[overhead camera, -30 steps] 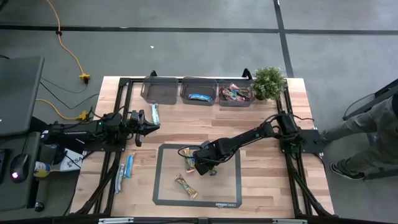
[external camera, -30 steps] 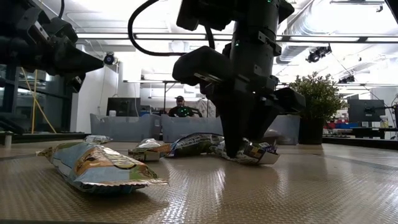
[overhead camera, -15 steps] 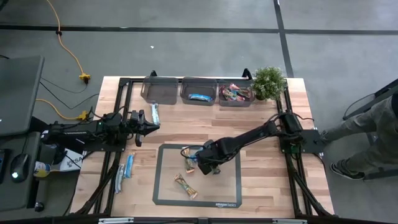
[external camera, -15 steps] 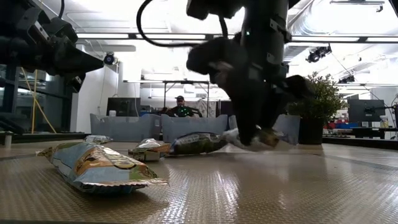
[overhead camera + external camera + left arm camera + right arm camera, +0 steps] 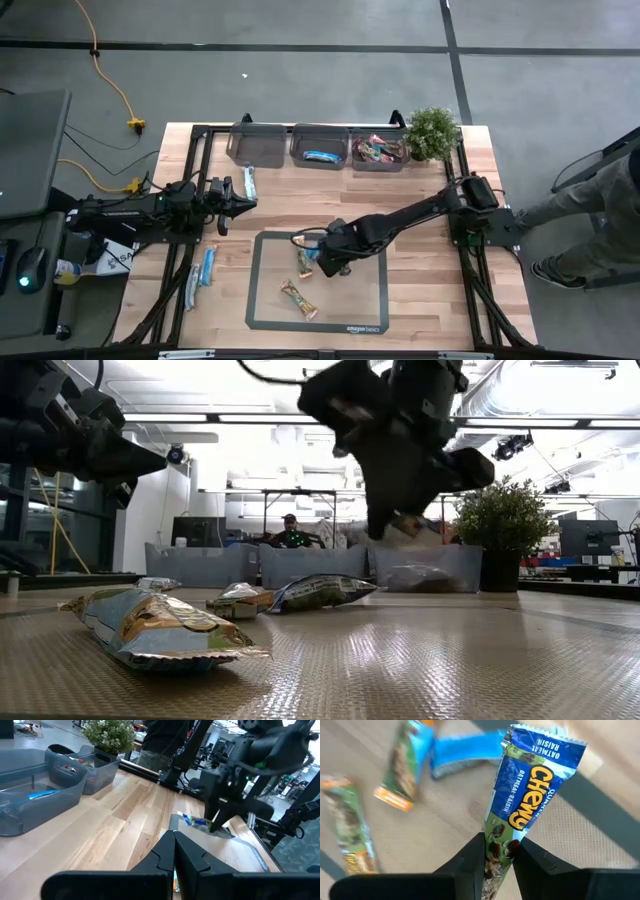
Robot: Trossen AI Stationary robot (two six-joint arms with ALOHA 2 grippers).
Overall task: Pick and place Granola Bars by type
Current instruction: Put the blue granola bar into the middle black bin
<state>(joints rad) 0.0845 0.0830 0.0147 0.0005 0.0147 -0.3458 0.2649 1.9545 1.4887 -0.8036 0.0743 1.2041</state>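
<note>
High view: a wooden table [image 5: 420, 200] is carrying a dark mat [image 5: 370, 300] and three clear grey bins [image 5: 318, 146] along its far edge, beside a potted plant [image 5: 433, 132]. The right gripper [image 5: 330, 262] is hanging over the mat near its far-right part; two bars are lying on the mat, one [image 5: 304, 263] just beside the gripper, one [image 5: 298, 299] nearer the front. The left gripper [image 5: 243, 202] is waiting over bare wood left of the mat, with a pale bar [image 5: 250, 182] just beyond it.

Low view: the mat's ribbed, woven surface is showing. Crinkled foil bars [image 5: 150, 627] are lying on it. The right gripper [image 5: 400, 520] is hanging clear above the mat, with a bar end showing below.

Left wrist view: the left fingers [image 5: 170, 852] are lying closed together, empty.

Right wrist view: the right fingers [image 5: 470, 862] are pinching the middle of a blue Chewy bar [image 5: 530, 795], which is lying roughly level between them over the mat; other bars are lying blurred below.
</note>
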